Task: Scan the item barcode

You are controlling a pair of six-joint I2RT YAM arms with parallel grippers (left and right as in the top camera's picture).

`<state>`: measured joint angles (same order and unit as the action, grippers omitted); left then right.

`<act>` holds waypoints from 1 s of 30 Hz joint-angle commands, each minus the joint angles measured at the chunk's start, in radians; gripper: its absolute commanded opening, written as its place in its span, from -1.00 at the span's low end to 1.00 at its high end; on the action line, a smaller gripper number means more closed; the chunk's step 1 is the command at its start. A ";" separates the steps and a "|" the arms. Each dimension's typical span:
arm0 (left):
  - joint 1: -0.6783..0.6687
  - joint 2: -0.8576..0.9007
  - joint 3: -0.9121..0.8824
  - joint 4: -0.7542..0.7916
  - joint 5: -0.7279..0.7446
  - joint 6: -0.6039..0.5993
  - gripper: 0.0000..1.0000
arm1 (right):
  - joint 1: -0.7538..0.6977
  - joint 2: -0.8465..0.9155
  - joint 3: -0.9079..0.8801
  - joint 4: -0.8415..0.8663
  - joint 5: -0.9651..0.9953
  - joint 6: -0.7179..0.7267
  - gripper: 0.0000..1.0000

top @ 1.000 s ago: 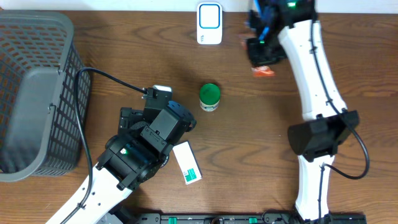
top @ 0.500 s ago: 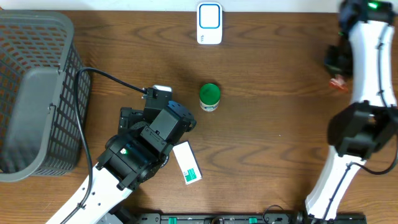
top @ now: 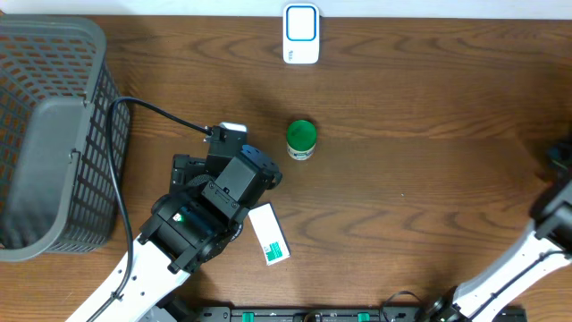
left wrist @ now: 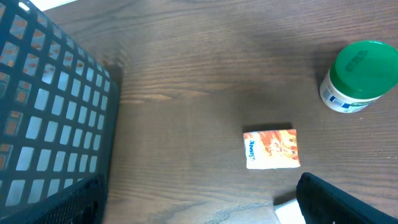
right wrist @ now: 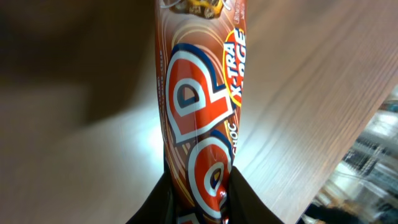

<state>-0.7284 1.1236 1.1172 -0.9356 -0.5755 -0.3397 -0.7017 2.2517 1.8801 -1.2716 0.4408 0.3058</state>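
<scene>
An orange and brown snack packet point(right wrist: 196, 93) with big white-edged letters fills the right wrist view, and my right gripper point(right wrist: 199, 186) is shut on its lower end, holding it above the wooden table. No barcode shows on the side I see. In the overhead view only part of the right arm point(top: 547, 234) shows at the far right edge, and the packet is out of frame. The white scanner point(top: 301, 33) stands at the back centre. My left gripper point(left wrist: 199, 208) is open over bare wood, with nothing between its fingers point(left wrist: 348, 199).
A green-lidded jar point(top: 301, 139) stands mid-table. A white and green box point(top: 269, 234) lies by the left arm point(top: 210, 210). A small orange box point(left wrist: 272, 149) lies ahead of the left gripper. A dark mesh basket point(top: 49, 134) fills the left side.
The right arm has swung from near the scanner to the far right edge of the overhead view, carrying the packet out of frame. The left arm has not moved.
</scene>
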 commanded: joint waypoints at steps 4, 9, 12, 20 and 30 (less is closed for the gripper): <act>0.003 -0.002 0.006 -0.003 -0.012 0.005 0.94 | -0.203 -0.002 -0.012 0.021 -0.335 -0.169 0.99; 0.003 -0.002 0.006 -0.003 -0.012 0.005 0.94 | -0.241 -0.016 0.022 -0.008 -0.397 -0.154 0.99; 0.003 -0.002 0.006 -0.003 -0.012 0.005 0.94 | -0.209 -0.069 0.026 0.002 -0.438 -0.149 0.99; 0.003 -0.002 0.006 -0.003 -0.012 0.005 0.94 | 0.051 -0.288 0.026 0.024 -0.504 -0.101 0.98; 0.003 -0.002 0.006 -0.003 -0.012 0.005 0.94 | 0.529 -0.315 0.010 -0.045 -0.734 0.153 0.99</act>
<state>-0.7280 1.1236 1.1172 -0.9352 -0.5755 -0.3397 -0.3077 1.9194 1.9030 -1.3117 -0.2935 0.2943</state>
